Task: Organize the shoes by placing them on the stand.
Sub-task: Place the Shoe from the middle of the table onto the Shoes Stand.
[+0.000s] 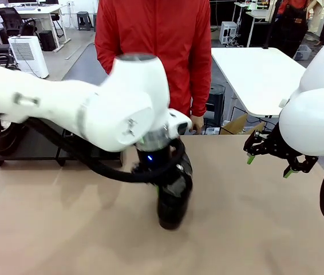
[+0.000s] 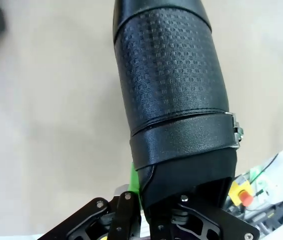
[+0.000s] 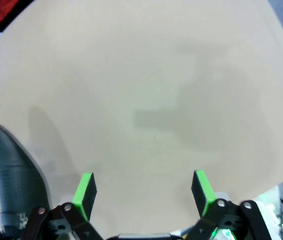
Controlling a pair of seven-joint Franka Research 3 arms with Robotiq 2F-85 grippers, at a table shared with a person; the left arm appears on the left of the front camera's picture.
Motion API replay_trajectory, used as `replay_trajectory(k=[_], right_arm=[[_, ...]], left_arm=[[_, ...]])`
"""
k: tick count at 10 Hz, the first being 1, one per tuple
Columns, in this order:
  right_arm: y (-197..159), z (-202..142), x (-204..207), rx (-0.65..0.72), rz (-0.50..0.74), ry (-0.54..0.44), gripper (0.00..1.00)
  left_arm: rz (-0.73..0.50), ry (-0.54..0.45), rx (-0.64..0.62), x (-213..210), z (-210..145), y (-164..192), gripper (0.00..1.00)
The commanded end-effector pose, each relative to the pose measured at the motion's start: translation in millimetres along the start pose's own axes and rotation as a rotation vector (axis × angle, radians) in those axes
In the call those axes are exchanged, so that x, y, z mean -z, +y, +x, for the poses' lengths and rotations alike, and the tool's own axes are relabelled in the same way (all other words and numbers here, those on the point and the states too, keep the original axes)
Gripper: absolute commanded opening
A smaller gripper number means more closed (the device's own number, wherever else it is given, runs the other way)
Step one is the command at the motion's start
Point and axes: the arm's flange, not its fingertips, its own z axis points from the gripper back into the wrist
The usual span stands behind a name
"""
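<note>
A: how's the dress shoe (image 2: 171,85) going to handle?

B: my guess is moderate weight with a stiff sole. The upper is embossed black leather with a strap and a metal buckle (image 2: 237,131). The leather looks semi-gloss, so it's probably slick under the pads. It's not fragile, but it will scuff

A: where should it be gripped?

B: at the collar around the opening, one finger inside and one outside. That looks like what the left gripper (image 2: 146,210) is doing. In the left wrist view one green pad (image 2: 134,181) lies flat against the heel-side edge, and the other finger is hidden behind the leather. The jaws are pressed nearly together, pinching the shoe's rim

A: where is the shoe relative to the gripper?

B: it's directly ahead of the fingers, toe pointing away, with its long axis roughly in line with them. In the front view it hangs under the left wrist at about the middle of the table (image 1: 253,229), toe down. I can't tell whether the toe is touching the tabletop

A: and the stand?

B: the stand (image 1: 33,146) is at the far left edge of the table, well apart from the shoe and mostly blocked by the left arm

A: right side?

B: the right gripper (image 3: 144,192) is spread wide and holding nothing, over bare table to the shoe's right. The same shoe shows at the left edge of the right wrist view

A: any risk?

B: a thin rim pinch means the shoe may pivot when swung
</note>
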Motion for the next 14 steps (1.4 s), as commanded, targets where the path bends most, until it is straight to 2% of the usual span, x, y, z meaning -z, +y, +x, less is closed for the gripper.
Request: replay_trajectory(k=[1,2,4,6,7,9,10,14], right_arm=[[0.5,1.3,-2.5,-0.014,0.003,-0.004,1.0],[0.5,1.3,-2.5,-0.014,0.003,-0.004,1.0],[0.5,1.3,-2.5,-0.014,0.003,-0.004,1.0],[0.5,1.3,-2.5,-0.014,0.003,-0.004,1.0],[0.5,1.3,-2.5,-0.014,0.003,-0.004,1.0],[0.5,1.3,-2.5,-0.014,0.003,-0.004,1.0],[0.5,1.3,-2.5,-0.014,0.003,-0.004,1.0],[0.5,1.3,-2.5,-0.014,0.003,-0.004,1.0]], left_arm=[[0.025,-0.138,0.02,-46.0,-7.9,52.6,0.0],[0.053,-0.169,0.034,-67.2,-8.2,77.1,0.0],[-0.023,-0.266,0.029,-118.7,-17.6,121.0,0.0],[-0.052,-0.364,0.043,-150.0,-25.2,155.3,0.0],[-0.025,-0.395,0.026,-161.7,-29.3,170.5,0.0],[-0.063,-0.408,-0.057,-167.3,-32.1,183.8,0.0],[-0.016,-0.381,-0.003,-171.0,-25.1,172.5,0.0],[-0.016,-0.381,-0.003,-171.0,-25.1,172.5,0.0]])
